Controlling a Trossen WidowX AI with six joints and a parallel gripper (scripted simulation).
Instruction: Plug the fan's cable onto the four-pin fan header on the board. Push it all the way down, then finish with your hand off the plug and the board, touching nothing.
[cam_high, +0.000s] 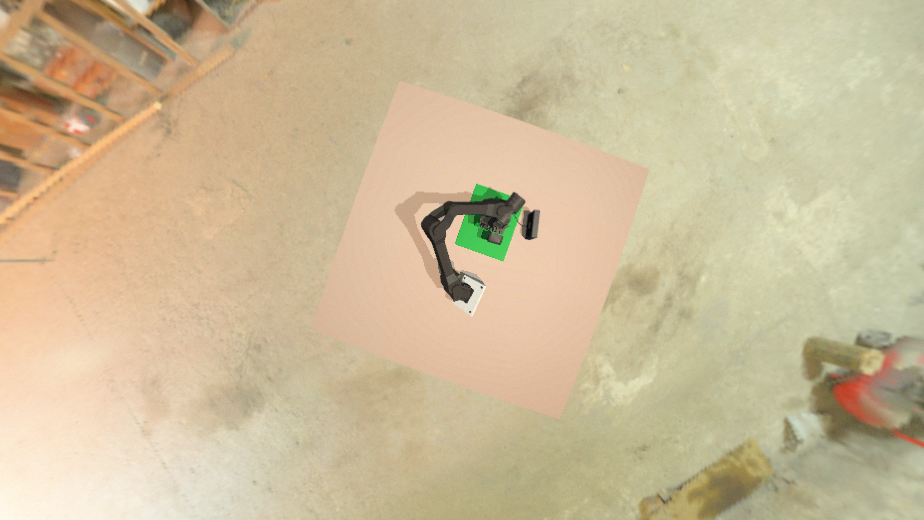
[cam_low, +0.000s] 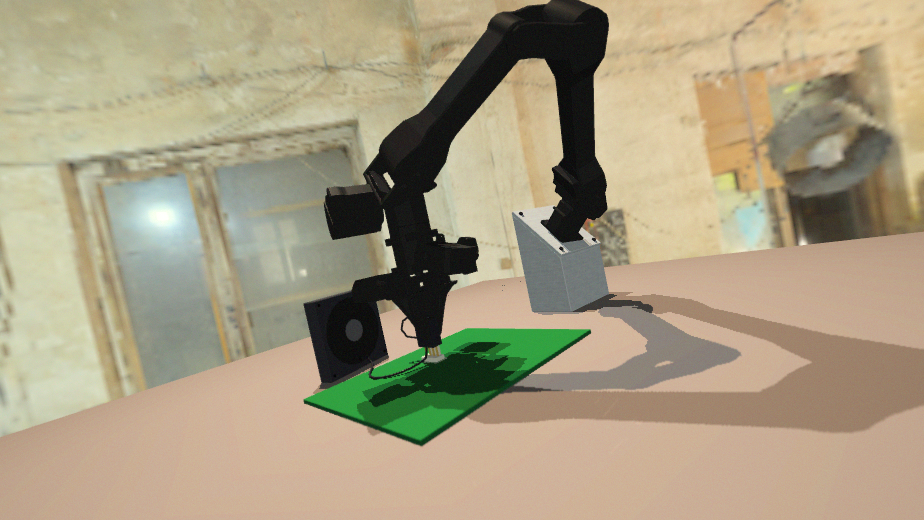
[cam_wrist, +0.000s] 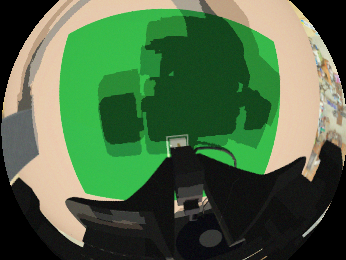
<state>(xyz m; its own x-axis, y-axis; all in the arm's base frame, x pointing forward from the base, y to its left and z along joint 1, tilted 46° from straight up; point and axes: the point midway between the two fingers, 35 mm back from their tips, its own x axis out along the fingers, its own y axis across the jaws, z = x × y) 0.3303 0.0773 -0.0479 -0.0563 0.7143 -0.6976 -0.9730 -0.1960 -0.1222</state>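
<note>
A flat green board (cam_high: 472, 240) (cam_low: 517, 349) (cam_wrist: 93, 57) lies on the table. A black fan (cam_high: 531, 223) (cam_low: 345, 336) stands upright at the board's edge, with a thin black cable (cam_low: 394, 370) (cam_wrist: 222, 151) running onto the board. My gripper (cam_low: 431, 349) (cam_wrist: 182, 159) points straight down over the board and is shut on the small white plug (cam_low: 435, 353) (cam_wrist: 177, 142) at the cable's end. The plug sits low at the board's surface, in the arm's shadow. The header's white base shows under it.
The arm's grey base block (cam_high: 475, 294) (cam_low: 559, 271) stands on the pink table (cam_high: 400, 310) (cam_low: 646, 452) beside the board. Shelving (cam_high: 64, 77) and a red machine (cam_high: 885, 388) lie far off on the floor.
</note>
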